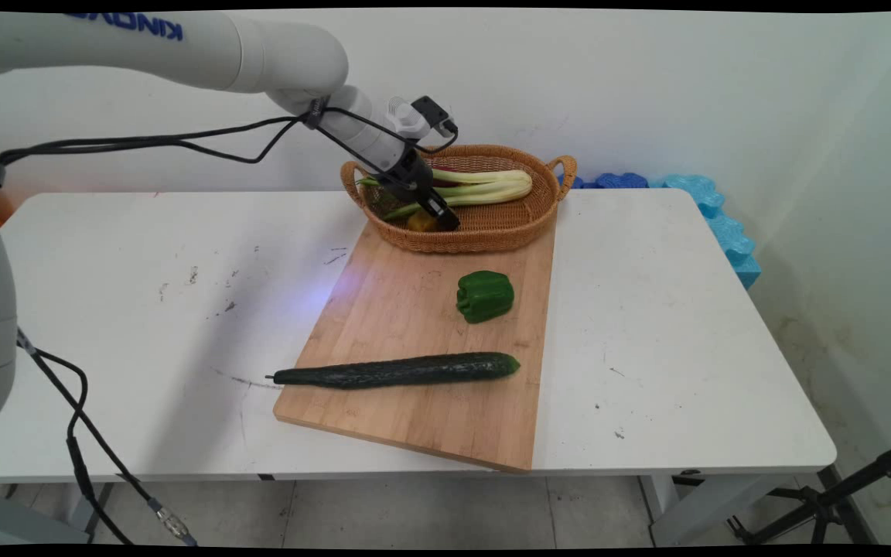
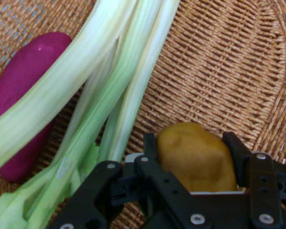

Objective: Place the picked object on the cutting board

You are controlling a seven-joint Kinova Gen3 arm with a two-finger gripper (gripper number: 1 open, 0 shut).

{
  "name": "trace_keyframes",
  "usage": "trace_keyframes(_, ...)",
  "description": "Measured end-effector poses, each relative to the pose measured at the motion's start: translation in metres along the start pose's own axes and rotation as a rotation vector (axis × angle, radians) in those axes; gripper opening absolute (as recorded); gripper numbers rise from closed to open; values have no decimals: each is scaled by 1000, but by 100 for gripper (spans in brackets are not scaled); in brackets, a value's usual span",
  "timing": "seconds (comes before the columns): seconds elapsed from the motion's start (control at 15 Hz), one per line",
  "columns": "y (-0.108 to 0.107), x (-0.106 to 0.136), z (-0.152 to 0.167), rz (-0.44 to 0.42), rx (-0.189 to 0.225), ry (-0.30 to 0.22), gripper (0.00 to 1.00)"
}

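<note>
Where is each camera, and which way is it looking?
Main view: sits above the table's near side, looking down across it to the wall; shows the white arm and its gripper in the basket.
Hand view: rides on the hand, looking along the gripper into the basket; shows the black fingers either side of a potato.
Both show the basket, the celery and the potato.

A robot test bench or lab is shown, arranged with kitchen props. A plain white table (image 1: 144,325) is set against a bare white wall (image 1: 685,93), and a white arm (image 1: 182,46) trailing black cables (image 1: 144,143) is mounted at its left edge. Blue foam blocks (image 1: 716,216) are stacked beyond the far right corner, and a black tripod (image 1: 840,503) is placed on the tiled floor (image 1: 414,510).
</note>
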Motion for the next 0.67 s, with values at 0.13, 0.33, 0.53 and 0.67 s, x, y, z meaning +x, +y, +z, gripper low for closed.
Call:
trace_keyframes(0.13,1,0,0,-5,-2,-2,0)
trace_keyframes(0.33,3,3,-2,-3,-4,3,0)
trace_keyframes(0.53,7,8,-8,18,-4,18,0)
trace_keyframes(0.67,8,12,-13,33,-4,28,0)
